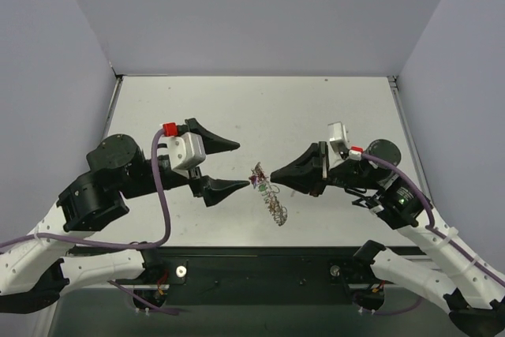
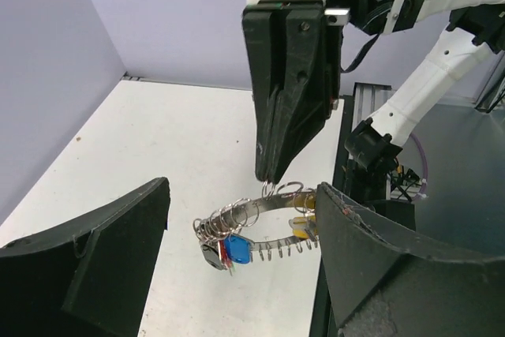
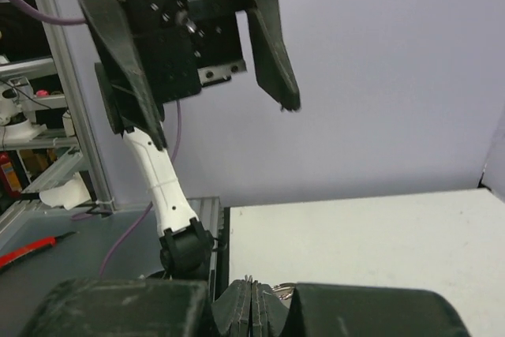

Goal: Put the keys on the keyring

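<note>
The keyring [image 1: 269, 193] hangs in the air between the two arms, a silvery band [image 2: 254, 211] strung with many small wire loops. Keys dangle from it: a blue-headed one [image 2: 237, 251] with red and green behind it at one end, a yellow one [image 2: 303, 226] at the other. My right gripper [image 1: 274, 175] is shut, pinching the keyring at a loop on its top edge [image 2: 268, 187]; only a sliver of ring [image 3: 282, 287] shows past its own closed tips [image 3: 251, 305]. My left gripper [image 1: 241, 165] stands wide open, its fingers [image 2: 102, 258] just short of the ring, not touching it.
The white table [image 1: 260, 116] lies below, walled in by grey panels. A black rail and the arm bases [image 1: 260, 270] run along its near edge. In the right wrist view the left gripper [image 3: 225, 120] hangs open just ahead.
</note>
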{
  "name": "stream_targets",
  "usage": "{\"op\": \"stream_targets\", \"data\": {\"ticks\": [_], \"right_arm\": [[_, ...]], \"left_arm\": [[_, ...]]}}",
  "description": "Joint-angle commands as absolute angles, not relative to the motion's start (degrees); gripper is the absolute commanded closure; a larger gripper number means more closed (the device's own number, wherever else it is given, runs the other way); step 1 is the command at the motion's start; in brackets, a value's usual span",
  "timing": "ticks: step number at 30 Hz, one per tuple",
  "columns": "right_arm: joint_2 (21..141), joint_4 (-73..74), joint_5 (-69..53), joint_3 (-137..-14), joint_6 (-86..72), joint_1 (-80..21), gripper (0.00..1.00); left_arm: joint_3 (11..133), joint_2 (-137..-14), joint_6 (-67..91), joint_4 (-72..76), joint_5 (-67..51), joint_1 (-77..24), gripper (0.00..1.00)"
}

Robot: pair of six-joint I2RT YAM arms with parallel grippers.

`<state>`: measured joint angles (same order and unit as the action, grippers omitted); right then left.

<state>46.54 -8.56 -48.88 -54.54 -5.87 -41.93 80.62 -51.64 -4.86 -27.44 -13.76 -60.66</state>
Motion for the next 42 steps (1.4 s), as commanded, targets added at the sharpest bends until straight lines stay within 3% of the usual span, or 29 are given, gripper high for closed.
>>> {"op": "stream_targets", "data": {"ticks": [1,5,11,15,23,32,37,42], "right_arm": [[42.81,-25.3,-52.1,-53.01,-6.94,-41.66,1.0],[42.62,-33.46,-60.0,-51.33,-7.38,-41.75,1.0],[44.56,-34.02,-70.21,-52.46,-7.12,-41.57,1.0],[45.0,-34.28,-74.87,-53.79,-7.56,-41.57,1.0],[46.05,-45.42,-76.03,-53.35,-15.29,-41.57,1.0],[46.41,-45.97,-71.82,-52.74,-14.94,-41.48,1.0],[46.32,-45.26,-70.58,-52.56,-14.06,-41.48,1.0],[45.53,-44.12,-68.56,-52.03,-12.48,-41.13,1.0]], "left_arm": [[79.45,-52.38,-3.78,-22.94,-17.13,-59.41,0.17],[78.93,-52.56,-4.48,-22.41,-21.17,-58.8,0.18],[77.79,-52.3,-7.38,-23.38,-30.65,-58.27,0.19],[77.35,-52.03,-8.26,-23.64,-36.11,-58.27,0.3],[77.52,-55.01,-5.98,-22.32,-44.82,-58.27,0.43],[76.64,-56.87,-2.9,-18.28,-42.1,-58.27,0.54],[76.55,-57.48,-2.29,-17.14,-43.06,-58.27,0.55],[76.64,-57.48,-2.2,-16.96,-45.0,-58.27,0.48]]}}
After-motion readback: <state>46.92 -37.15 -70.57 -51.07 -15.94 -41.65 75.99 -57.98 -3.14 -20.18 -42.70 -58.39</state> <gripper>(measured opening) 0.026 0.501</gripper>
